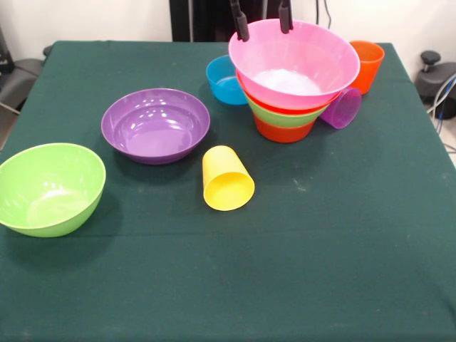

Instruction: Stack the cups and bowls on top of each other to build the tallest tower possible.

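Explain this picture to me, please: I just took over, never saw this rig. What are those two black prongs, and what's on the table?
One camera faces the robot across a green table. The black prongs are the tips of its gripper, open, empty, over the pink bowl. That bowl tops a stack of nested bowls. Loose: a purple bowl, a green bowl, a blue bowl, a yellow cup and a purple cup on their sides, and an orange cup upright.
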Controlling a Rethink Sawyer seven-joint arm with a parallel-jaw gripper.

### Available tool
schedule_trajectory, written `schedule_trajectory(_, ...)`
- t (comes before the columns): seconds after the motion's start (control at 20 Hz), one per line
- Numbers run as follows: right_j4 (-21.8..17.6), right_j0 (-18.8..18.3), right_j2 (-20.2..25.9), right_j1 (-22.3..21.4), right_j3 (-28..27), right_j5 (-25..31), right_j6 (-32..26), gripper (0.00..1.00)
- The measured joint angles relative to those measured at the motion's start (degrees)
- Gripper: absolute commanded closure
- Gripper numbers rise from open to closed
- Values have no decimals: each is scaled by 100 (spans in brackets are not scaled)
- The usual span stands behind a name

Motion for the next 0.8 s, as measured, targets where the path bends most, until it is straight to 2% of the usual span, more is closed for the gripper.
schedule_trajectory(0.8, -4, -36, -15, 57, -1, 0, 0, 0)
